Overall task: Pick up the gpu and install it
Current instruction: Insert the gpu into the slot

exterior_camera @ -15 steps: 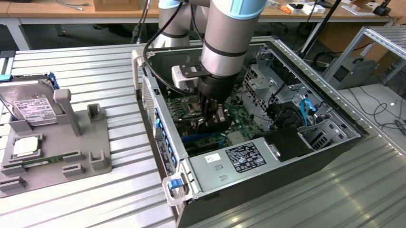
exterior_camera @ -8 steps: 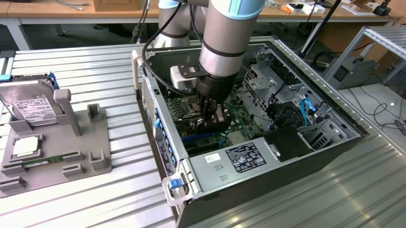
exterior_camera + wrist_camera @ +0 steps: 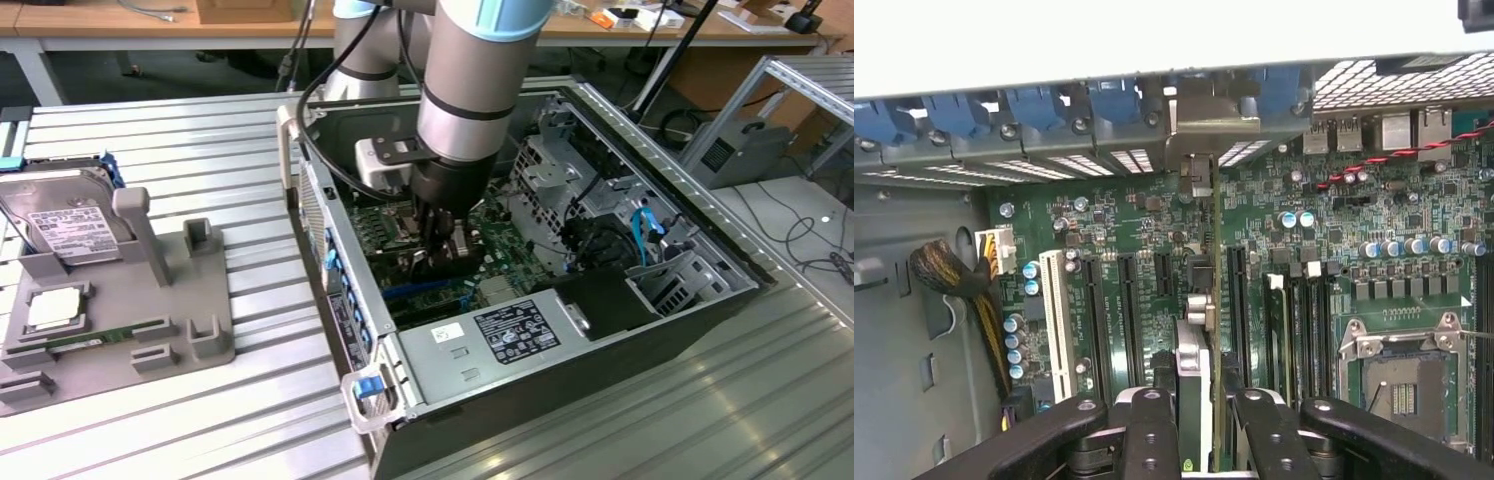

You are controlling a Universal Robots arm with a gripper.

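Note:
My gripper [image 3: 442, 248] reaches down into the open computer case [image 3: 667, 300], just above the green motherboard [image 3: 1334, 230]. It is shut on the gpu [image 3: 1195, 370], which I see edge-on in the wrist view between the two black fingers [image 3: 1152, 425]. The card stands upright in line with a long expansion slot. Its silvery bracket [image 3: 1199, 135] meets the rear slot panel beside the blue clips [image 3: 1039, 105]. In the exterior view the gpu [image 3: 461, 243] shows as a dark block under the wrist. Whether its edge sits fully in the slot cannot be told.
Outside the case, on the exterior view's left, a grey fixture [image 3: 127, 320] holds a silver hard drive [image 3: 60, 222], a square chip [image 3: 54, 308] and a green memory stick [image 3: 100, 341]. Inside are the power supply [image 3: 507, 335], the drive cage [image 3: 567, 165], black memory slots [image 3: 1299, 320] and the CPU socket [image 3: 1399, 375].

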